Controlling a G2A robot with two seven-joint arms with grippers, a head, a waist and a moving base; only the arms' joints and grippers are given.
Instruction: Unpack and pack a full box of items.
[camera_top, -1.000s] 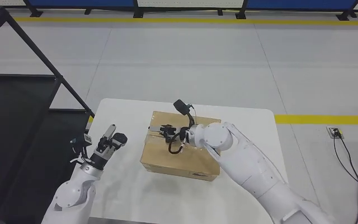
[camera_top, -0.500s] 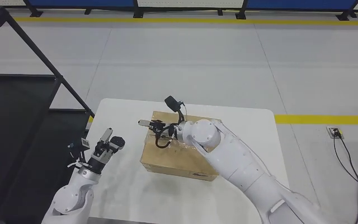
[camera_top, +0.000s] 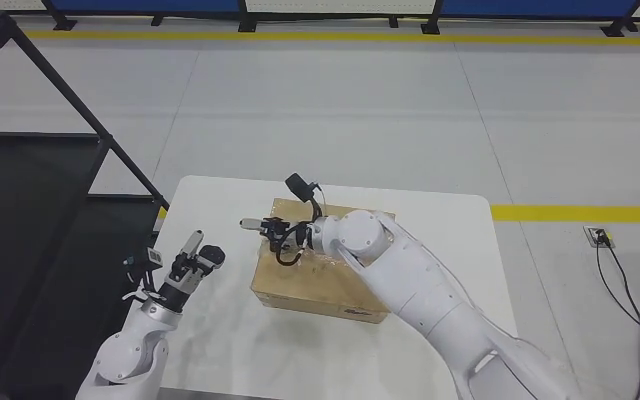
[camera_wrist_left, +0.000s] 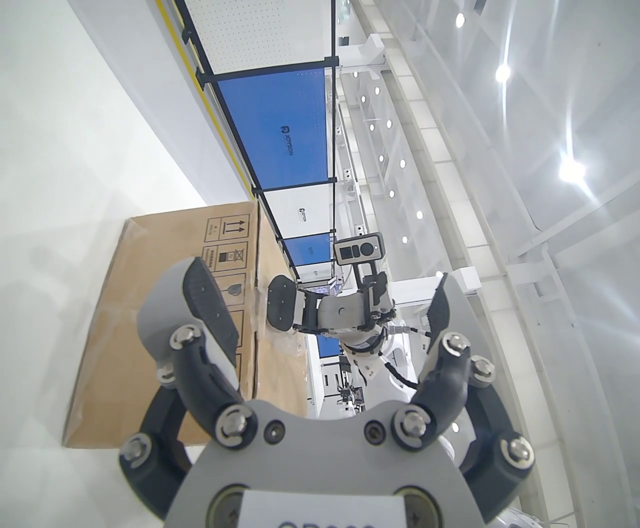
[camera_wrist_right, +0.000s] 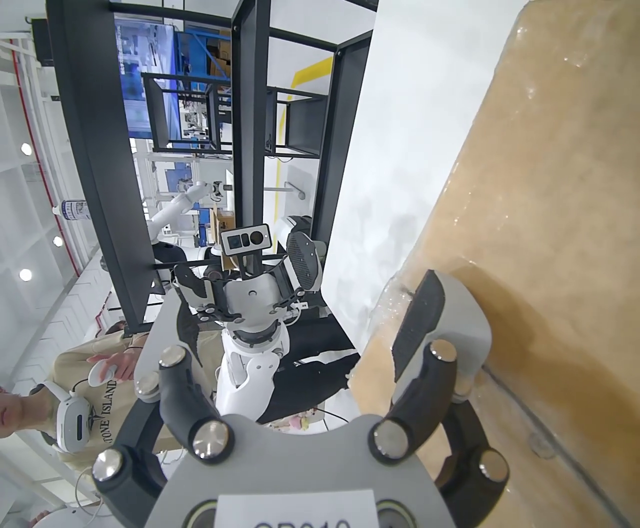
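A closed, taped cardboard box (camera_top: 325, 275) lies in the middle of the white table (camera_top: 220, 330). My right gripper (camera_top: 258, 226) hangs open at the box's far left corner. In the right wrist view one of its fingers (camera_wrist_right: 425, 310) rests against the taped box top (camera_wrist_right: 550, 200), while the other sticks out past the edge. My left gripper (camera_top: 200, 250) stands open above the table, left of the box and apart from it, with nothing between its fingers. The left wrist view looks past that gripper (camera_wrist_left: 320, 295) at the box's printed side (camera_wrist_left: 165, 310).
A black metal rack (camera_top: 60, 200) stands just off the table's left side. Bare table surrounds the box, with more room toward the front and right (camera_top: 440, 240). A yellow line (camera_top: 565, 212) marks the floor on the right.
My right gripper has slid left across the box top to its far left corner, now reaching past the edge. My left gripper has come down slightly.
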